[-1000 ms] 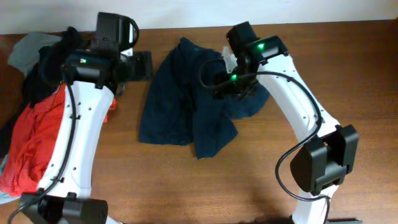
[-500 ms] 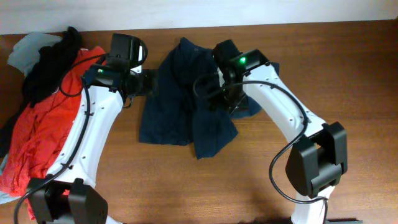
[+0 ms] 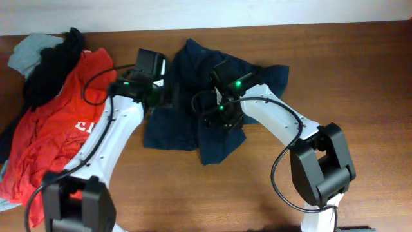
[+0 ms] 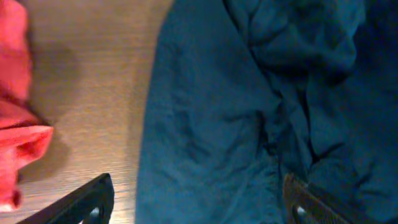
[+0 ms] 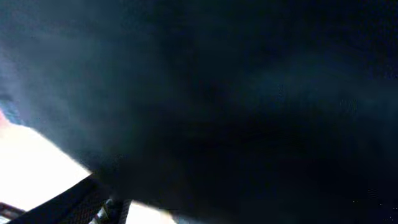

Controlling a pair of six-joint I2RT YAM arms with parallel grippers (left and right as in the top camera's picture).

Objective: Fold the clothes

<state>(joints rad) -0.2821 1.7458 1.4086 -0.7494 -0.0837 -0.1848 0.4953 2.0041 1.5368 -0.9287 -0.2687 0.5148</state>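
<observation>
The clothes [image 3: 180, 116] are one crumpled navy garment spread over the middle of the table. It fills most of the left wrist view [image 4: 249, 106] and nearly all of the right wrist view [image 5: 236, 93]. My left gripper [image 3: 165, 96] hovers open over its left edge; one of its fingers [image 4: 87, 202] is over bare wood, the other over the cloth. My right gripper [image 3: 215, 116] is low over the garment's middle. Dark fabric covers that camera, only one finger [image 5: 81, 199] shows, and I cannot tell whether cloth is pinched.
A red shirt with white lettering [image 3: 58, 142] lies at the left, its edge also in the left wrist view [image 4: 18, 155]. A black garment [image 3: 51, 71] and a pale grey cloth [image 3: 29, 50] lie beside it. The table's back edge [image 3: 322, 24] runs along the top.
The left gripper has swung right from the red pile to the navy garment's left edge. The right gripper has moved left and nearer, uncovering the garment's right flap.
</observation>
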